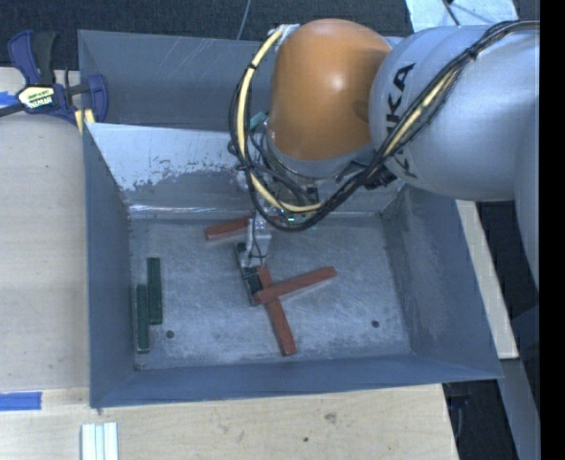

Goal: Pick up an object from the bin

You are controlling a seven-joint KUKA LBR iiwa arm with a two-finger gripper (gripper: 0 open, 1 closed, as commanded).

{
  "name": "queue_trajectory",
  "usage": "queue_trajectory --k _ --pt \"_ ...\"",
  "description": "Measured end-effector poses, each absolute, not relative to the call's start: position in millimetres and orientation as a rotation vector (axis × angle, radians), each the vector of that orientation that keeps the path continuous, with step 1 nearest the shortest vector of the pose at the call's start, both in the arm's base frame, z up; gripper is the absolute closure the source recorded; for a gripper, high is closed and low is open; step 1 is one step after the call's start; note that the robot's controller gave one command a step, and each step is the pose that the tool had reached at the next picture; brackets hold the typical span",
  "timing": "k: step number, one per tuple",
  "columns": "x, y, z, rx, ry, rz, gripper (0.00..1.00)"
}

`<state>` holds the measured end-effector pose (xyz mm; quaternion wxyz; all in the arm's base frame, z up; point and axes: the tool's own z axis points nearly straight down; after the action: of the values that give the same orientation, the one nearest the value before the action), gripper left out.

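My gripper (255,262) hangs below the orange dome, low over the middle of the bin floor. Its tip comes down at the left end of two red-brown sticks that cross in a T shape. One of these sticks (302,284) runs right and slightly up. The other (281,329) runs down toward the bin's front wall. A shorter red-brown stick (227,229) lies just up and left of the gripper, near the back wall. Whether anything is gripped is hidden.
A dark green bar (149,302) lies along the bin's left side, far from the gripper. The arm and its cables cover the back right part of the bin.
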<state>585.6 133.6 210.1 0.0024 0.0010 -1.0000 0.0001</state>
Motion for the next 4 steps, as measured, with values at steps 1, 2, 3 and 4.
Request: queue_trajectory --k 1,2,3,4 --pt "587.4 133 215 -0.001 -3.145 -0.002 1.0" --pt "587.4 133 215 -0.002 -3.145 -0.002 1.0" --pt "571.2 126 145 -0.002 -3.144 -0.001 0.0" --pt "571.4 126 145 -0.003 -3.145 -0.001 0.0"
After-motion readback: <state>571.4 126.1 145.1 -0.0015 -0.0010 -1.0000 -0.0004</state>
